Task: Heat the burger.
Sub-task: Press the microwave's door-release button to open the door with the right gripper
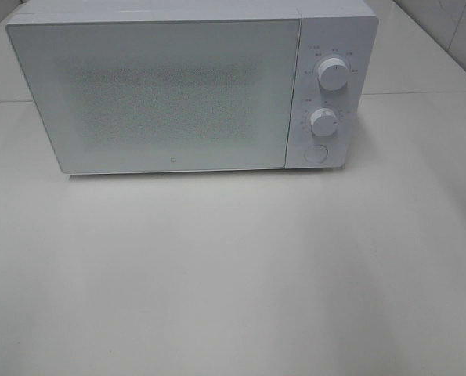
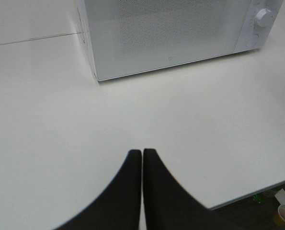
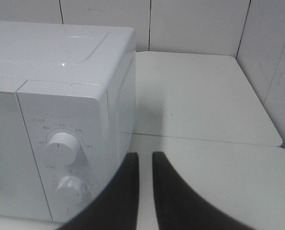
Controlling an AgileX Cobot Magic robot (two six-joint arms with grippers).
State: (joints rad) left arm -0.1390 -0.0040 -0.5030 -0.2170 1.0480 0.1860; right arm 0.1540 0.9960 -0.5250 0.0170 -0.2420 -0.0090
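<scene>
Exterior high view shows only a white box-shaped microwave (image 1: 178,90), door closed, near the white desk's (image 1: 233,282) far edge; no burger visible, perhaps inside. Left end effector (image 2: 142,154) pressed together, empty; right end effector (image 3: 145,158) nearly closed, empty. Burgers squash easily, so I'd grip low.

Even, soft overhead light; slightly hazy frames.
Faint shadow under the microwave (image 1: 170,94) front edge; dark fingers (image 2: 128,191) blurred close to both wrist lenses.
</scene>
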